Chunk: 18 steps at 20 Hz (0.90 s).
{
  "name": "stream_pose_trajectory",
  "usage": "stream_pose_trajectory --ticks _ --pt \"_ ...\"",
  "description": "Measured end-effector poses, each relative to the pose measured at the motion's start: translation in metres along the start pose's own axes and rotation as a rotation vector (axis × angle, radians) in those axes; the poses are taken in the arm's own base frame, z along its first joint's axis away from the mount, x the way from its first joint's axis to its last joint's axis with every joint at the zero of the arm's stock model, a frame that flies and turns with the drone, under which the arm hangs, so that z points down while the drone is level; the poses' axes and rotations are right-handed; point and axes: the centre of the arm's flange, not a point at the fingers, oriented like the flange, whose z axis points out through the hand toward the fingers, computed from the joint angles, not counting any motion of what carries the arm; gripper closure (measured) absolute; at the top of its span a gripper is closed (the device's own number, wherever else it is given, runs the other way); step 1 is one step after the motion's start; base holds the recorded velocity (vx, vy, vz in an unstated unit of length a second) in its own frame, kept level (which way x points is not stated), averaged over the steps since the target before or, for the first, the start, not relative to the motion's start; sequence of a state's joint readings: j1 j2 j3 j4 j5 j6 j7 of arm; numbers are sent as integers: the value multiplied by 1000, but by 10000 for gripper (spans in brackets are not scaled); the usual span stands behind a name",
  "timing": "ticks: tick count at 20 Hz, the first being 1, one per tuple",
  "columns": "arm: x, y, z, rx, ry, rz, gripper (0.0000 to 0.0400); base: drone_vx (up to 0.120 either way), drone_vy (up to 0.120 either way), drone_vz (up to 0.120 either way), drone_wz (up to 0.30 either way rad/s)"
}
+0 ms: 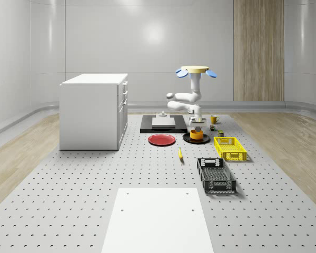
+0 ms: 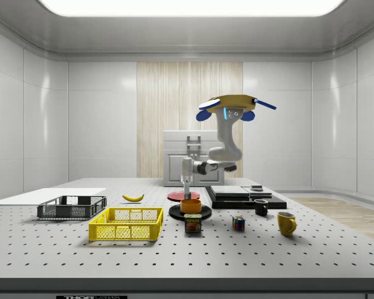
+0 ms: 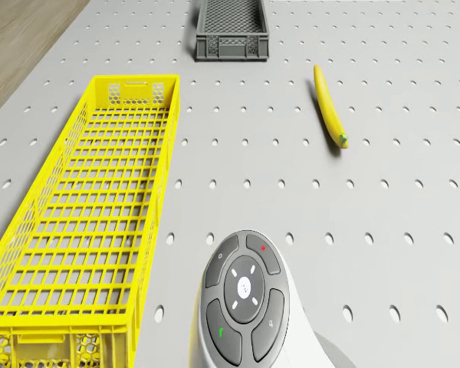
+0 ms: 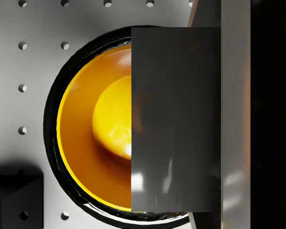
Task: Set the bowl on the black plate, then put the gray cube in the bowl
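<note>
The bowl [image 1: 197, 135] sits on the black plate [image 1: 187, 138] mid-frame; the gripper [image 1: 197, 124] above holds the gray cube [image 4: 176, 119], not yet dropped in.

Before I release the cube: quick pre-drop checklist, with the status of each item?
1. Bowl seated on black plate: ok, the plate rim rings it in the wrist view.
2. Gray cube in gripper: ok.
3. Cube over the bowl: ok, but in the wrist view it covers one side of the bowl, so centring cannot be confirmed.
4. Bowl interior free: ok for the part in view; the part behind the cube cannot be checked.
5. Cube low enough to drop: cannot tell.
6. Drone view of the plate area: no, the plate is not in view.
</note>
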<state>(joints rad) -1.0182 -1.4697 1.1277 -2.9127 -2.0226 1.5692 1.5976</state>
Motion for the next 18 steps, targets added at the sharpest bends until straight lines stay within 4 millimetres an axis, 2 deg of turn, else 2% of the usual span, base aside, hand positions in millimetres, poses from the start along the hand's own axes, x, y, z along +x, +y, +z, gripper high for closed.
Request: stream_pose_trajectory --ticks 4,18 --pt "0 0 7 0 0 0 150 0 0 0 0" --pt "8 8 56 0 0 0 150 0 0 0 0"
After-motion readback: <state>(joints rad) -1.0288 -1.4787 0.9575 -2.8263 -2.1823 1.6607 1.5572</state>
